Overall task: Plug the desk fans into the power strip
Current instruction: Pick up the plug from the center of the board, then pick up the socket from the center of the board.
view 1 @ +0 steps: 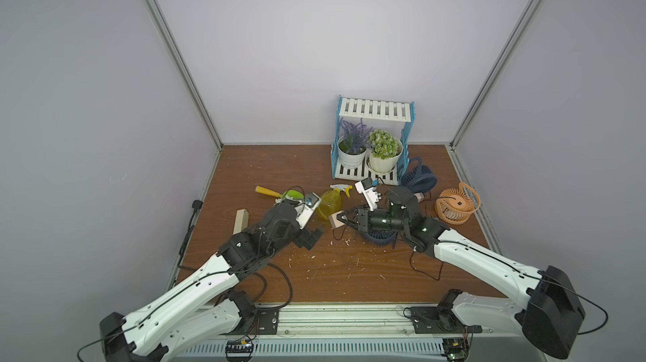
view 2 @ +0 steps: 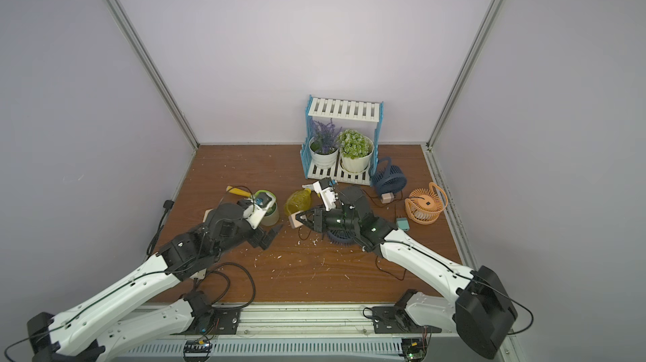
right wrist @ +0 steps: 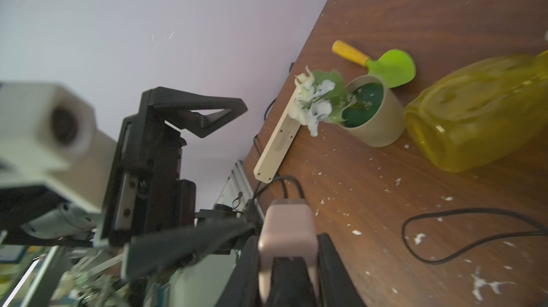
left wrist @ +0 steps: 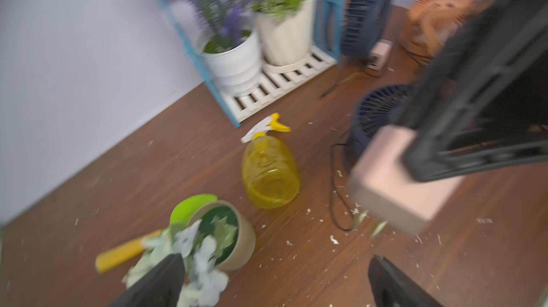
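Three fans (view 1: 419, 178) (view 1: 377, 237) (view 1: 456, 204), three pots (left wrist: 234, 62) (left wrist: 286, 38) (left wrist: 241, 241), one power strip (right wrist: 277, 139); right tool (view 1: 342, 218) grips one plug (right wrist: 286, 225).

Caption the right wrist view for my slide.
The right gripper grips the pink plug adapter; the cream power strip lies beyond it on the table, near the flower pot.

White arm links (view 1: 181, 304), black joints (view 1: 244, 252), black cables (view 1: 291, 287)

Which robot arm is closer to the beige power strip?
Left. The left arm crosses over the long beige power strip, open fingers just past it. The right gripper, holding a pink plug block, is farther off.
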`<state>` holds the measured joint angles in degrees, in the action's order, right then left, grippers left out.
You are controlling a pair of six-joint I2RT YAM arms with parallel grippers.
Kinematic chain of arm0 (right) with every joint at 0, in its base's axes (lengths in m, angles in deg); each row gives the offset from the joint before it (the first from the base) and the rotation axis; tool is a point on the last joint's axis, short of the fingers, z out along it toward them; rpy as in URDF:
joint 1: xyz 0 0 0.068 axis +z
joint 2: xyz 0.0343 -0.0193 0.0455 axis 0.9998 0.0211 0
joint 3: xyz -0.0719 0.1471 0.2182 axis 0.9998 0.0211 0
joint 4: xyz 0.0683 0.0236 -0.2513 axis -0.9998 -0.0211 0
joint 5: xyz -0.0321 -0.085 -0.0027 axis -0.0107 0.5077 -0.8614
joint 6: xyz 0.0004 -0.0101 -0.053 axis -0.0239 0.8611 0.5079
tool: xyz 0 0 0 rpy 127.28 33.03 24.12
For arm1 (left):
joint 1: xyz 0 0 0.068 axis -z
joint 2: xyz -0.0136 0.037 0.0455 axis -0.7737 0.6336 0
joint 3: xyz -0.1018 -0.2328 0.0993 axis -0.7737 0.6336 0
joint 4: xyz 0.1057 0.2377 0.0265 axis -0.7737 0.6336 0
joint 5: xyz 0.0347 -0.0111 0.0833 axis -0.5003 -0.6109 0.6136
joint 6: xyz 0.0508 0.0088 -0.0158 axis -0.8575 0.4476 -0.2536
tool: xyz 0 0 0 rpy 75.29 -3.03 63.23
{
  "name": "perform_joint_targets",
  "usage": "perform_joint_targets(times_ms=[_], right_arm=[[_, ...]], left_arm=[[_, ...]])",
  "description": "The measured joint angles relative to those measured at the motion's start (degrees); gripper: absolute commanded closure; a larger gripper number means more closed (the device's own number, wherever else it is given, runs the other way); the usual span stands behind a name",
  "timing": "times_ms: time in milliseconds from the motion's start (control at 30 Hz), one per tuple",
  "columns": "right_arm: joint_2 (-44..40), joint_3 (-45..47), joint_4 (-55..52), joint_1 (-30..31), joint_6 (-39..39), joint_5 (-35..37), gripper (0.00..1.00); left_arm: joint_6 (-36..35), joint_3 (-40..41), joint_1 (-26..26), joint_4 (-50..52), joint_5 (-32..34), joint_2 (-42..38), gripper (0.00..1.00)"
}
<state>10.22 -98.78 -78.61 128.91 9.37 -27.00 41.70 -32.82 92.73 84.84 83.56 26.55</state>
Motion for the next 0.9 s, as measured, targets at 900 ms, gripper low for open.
perform_joint_targets(times_ms=[900], right_arm=[[-12.4,6.6,-5.1,-1.3,10.5,15.8,1.00]], left_arm=[[18.6,0.3,-52.8,14.8,-9.2,26.0,0.30]])
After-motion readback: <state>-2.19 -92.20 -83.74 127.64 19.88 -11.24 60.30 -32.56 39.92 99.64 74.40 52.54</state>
